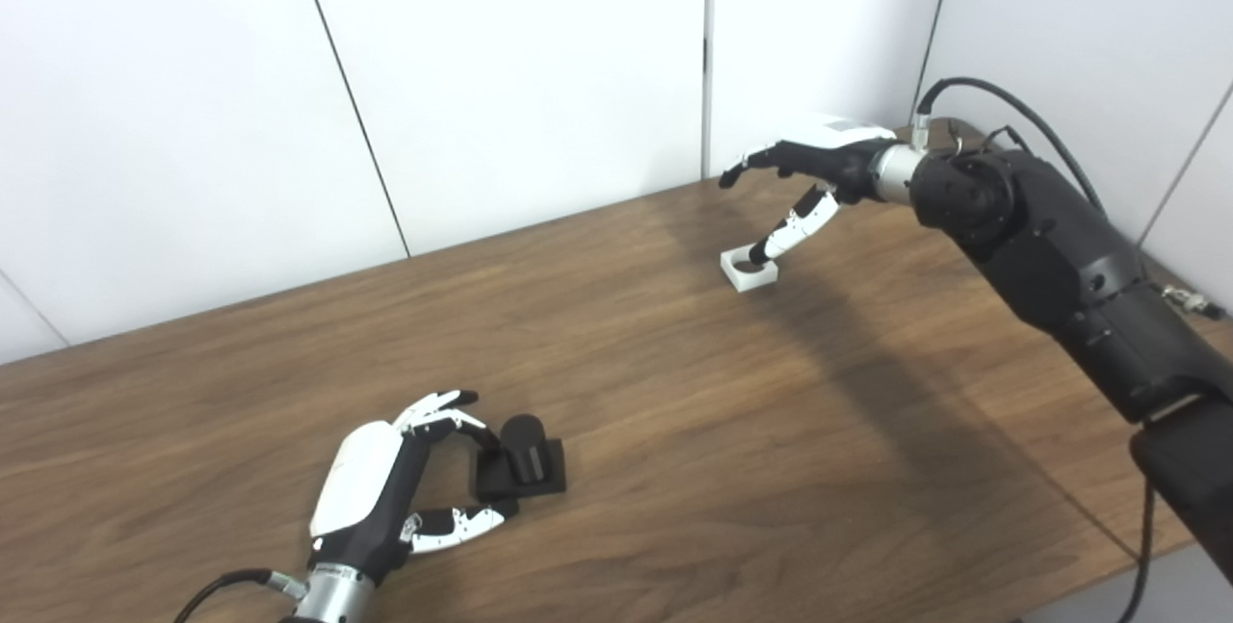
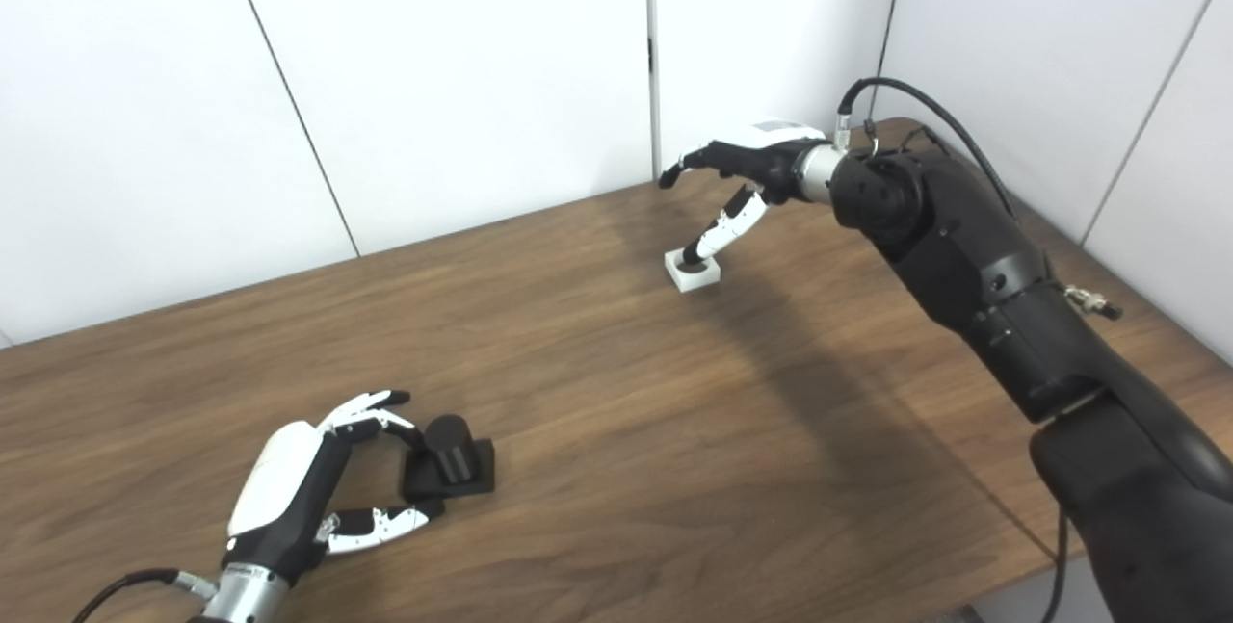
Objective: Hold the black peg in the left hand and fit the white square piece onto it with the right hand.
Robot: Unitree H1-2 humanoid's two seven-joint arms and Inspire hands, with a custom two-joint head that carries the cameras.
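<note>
The black peg (image 1: 523, 461), a round post on a square black base, stands on the wooden table (image 1: 674, 411) near the front left. My left hand (image 1: 385, 479) is open right beside it, fingers and thumb spread around the base's left side, touching or nearly touching it. The white square piece (image 1: 748, 270) with a round hole lies on the table at the far right. My right hand (image 1: 819, 170) hovers above it, open, with the thumb tip reaching down to the piece's hole. The same scene shows in the right eye view, with the peg (image 2: 450, 464) and the piece (image 2: 693, 272).
White wall panels stand right behind the table's far edge. The table's right edge and front right corner run under my right arm (image 1: 1060, 276). A black cable (image 1: 1002, 108) loops above the right wrist.
</note>
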